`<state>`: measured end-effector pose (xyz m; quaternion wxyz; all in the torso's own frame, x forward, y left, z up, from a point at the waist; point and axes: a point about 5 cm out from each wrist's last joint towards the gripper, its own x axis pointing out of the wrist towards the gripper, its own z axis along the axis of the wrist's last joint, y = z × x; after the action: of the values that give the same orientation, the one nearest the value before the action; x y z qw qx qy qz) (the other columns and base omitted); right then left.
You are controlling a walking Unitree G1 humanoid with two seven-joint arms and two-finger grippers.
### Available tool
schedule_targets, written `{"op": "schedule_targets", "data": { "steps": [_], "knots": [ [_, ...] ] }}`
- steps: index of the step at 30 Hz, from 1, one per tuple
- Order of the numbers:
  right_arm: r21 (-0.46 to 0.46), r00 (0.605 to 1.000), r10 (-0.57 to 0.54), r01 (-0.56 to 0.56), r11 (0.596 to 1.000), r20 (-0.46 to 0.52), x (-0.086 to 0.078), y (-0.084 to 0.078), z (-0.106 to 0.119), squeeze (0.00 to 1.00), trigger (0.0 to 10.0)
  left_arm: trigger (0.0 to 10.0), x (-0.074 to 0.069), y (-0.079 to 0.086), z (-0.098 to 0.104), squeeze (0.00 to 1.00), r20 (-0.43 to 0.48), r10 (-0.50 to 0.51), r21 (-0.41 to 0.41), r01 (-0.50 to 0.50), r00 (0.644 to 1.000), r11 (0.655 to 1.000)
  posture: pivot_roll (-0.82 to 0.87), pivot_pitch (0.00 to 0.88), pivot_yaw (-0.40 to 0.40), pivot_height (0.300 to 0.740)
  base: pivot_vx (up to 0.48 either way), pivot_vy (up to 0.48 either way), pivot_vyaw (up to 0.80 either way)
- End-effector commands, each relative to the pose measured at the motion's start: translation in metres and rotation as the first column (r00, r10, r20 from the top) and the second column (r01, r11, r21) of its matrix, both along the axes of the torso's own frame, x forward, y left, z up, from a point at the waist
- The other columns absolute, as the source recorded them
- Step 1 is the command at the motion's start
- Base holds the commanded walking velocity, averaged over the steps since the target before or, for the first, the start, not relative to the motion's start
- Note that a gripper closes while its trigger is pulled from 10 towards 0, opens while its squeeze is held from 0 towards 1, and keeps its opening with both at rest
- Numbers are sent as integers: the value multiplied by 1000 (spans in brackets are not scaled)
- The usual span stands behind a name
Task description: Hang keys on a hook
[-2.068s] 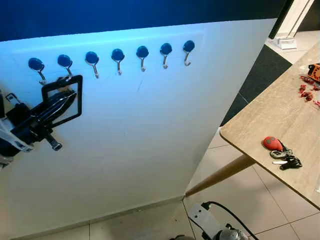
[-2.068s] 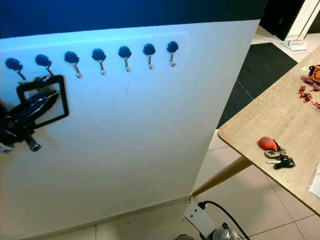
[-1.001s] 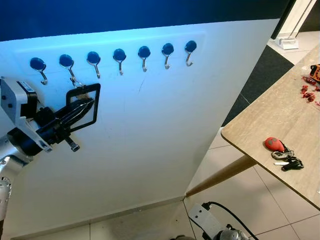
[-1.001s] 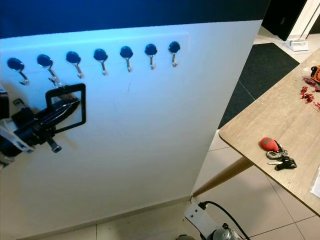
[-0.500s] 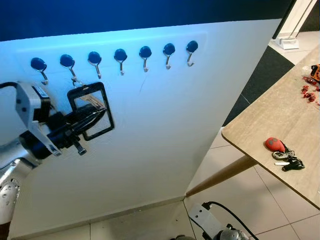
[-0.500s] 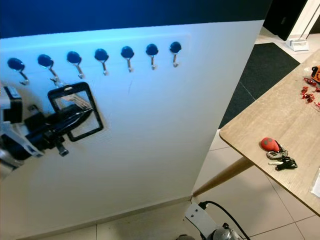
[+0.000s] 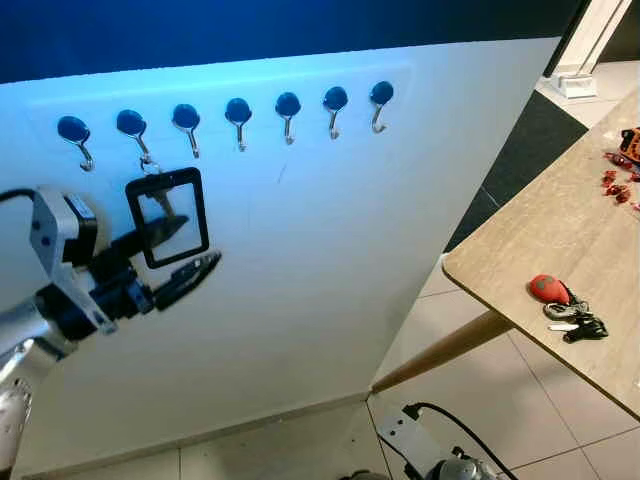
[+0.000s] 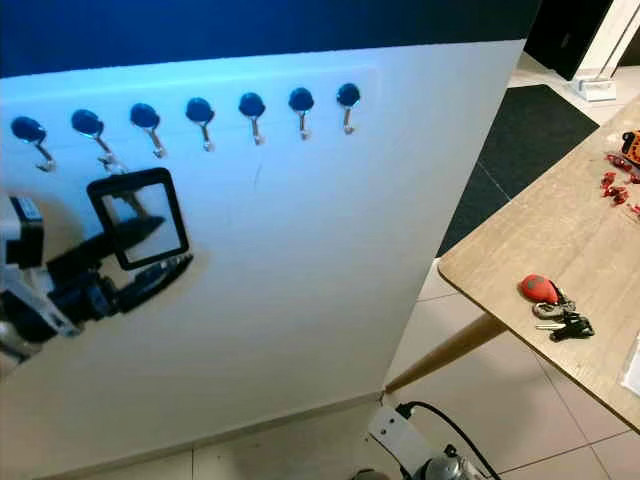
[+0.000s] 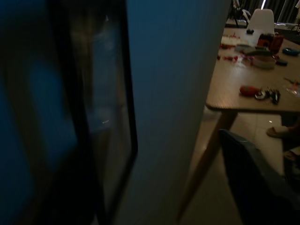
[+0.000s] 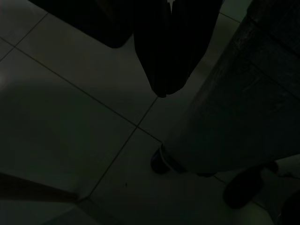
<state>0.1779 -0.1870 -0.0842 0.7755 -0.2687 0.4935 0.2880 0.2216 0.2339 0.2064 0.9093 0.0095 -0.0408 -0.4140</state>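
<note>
Here the white wall panel (image 7: 330, 250) carries seven hooks (image 7: 236, 112) — the black-framed key tag (image 7: 167, 216) hangs on the second; left claw (image 7: 190, 252) spread just below, tiled floor (image 7: 470, 400) beside the counter (image 7: 540, 230). The right claw (image 10: 166, 89) hangs pressed together.

Silver left arm (image 7: 22, 335), white wrist block, black long-fingered end effector (image 7: 190, 248).

The hanging black frame (image 7: 168, 216) blocks the second hook (image 7: 133, 127); the other hooks (image 7: 287, 107) are bare.

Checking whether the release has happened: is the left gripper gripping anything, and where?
Nothing. The left gripper is open, fingers apart below the black-framed tag, which hangs from the second hook.
</note>
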Motion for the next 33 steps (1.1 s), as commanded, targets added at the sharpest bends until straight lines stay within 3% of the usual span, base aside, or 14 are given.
{"op": "schedule_targets", "data": {
  "steps": [1, 9, 13, 15, 19, 20, 21, 23, 24, 26, 29, 30, 32, 33],
  "knots": [
    [-22, 996, 5, -7, 1000, -85, -22, -4, -9, 0, 10000, 10000, -3, 6, -8, 1000, -25, 12, -25, -13, 1000, 1000, -5, 99, -4, 740, 0, 0, 0],
    [-21, 996, 6, -8, 1000, -86, -22, -3, -10, 0, 10000, 10000, -12, 17, -29, 1000, -114, 27, -60, -34, 993, 998, 2, 99, -4, 740, 0, 0, 0],
    [-24, 996, 1, -3, 1000, -86, -22, -2, -10, 0, 10000, 10000, -18, 25, -57, 1000, -217, 55, -51, -67, 975, 996, 6, 98, -3, 740, 0, 0, 0],
    [-34, 996, -6, 3, 999, -92, -26, -4, -11, 0, 10000, 10000, -24, 35, -81, 1000, -289, 96, -103, -131, 952, 986, 10, 95, -5, 740, 0, 0, 0],
    [-42, 995, -12, 8, 999, -98, -29, -6, -12, 0, 10000, 10000, -30, 40, -98, 1000, -348, 124, -131, -179, 929, 975, 10, 94, -4, 740, 0, 0, 0],
    [-47, 995, -14, 9, 999, -99, -30, -7, -12, 0, 10000, 10000, -32, 44, -107, 220, -371, 151, -126, -211, 916, 969, 8, 93, -5, 740, 0, 0, 0],
    [-54, 995, -23, 17, 998, -99, -31, -9, -13, 0, 10000, 10000, -36, 47, -119, 0, -409, 172, -138, -248, 896, 959, 8, 93, -5, 740, 0, 0, 0],
    [-71, 995, -35, 28, 997, -94, -32, -12, -13, 0, 10000, 10000, -42, 53, -139, 0, -474, 224, -154, -331, 851, 931, 12, 91, -6, 740, 0, 0, 0],
    [-83, 995, -44, 37, 996, -87, -32, -14, -13, 0, 10000, 10000, -46, 57, -156, 0, -527, 264, -160, -400, 808, 903, 13, 89, -4, 740, 0, 0, 0],
    [-86, 995, -51, 44, 995, -83, -32, -14, -13, 0, 10000, 10000, -49, 58, -163, 0, -548, 279, -147, -419, 788, 896, 12, 87, -3, 740, 0, 0, 0],
    [-102, 993, -100, 92, 990, -68, -34, -18, -14, 0, 10000, 10000, -62, 57, -200, 0, -651, 337, -114, -527, 680, 842, 16, 82, -5, 740, 0, 0, 0],
    [-105, 992, -105, 98, 990, -67, -35, -19, -14, 0, 10000, 10000, -64, 56, -208, 0, -672, 348, -108, -552, 653, 827, 17, 78, -6, 740, 0, 0, 0],
    [-106, 992, -108, 100, 989, -67, -35, -19, -14, 0, 10000, 10000, -65, 55, -212, 0, -684, 354, -104, -565, 638, 818, 17, 78, -6, 740, 0, 0, 0],
    [-113, 990, -125, 117, 987, -62, -37, -21, -14, 0, 10000, 10000, -69, 49, -225, 0, -715, 372, -57, -581, 591, 812, 18, 75, -6, 740, 0, 0, 0]
  ]
}}
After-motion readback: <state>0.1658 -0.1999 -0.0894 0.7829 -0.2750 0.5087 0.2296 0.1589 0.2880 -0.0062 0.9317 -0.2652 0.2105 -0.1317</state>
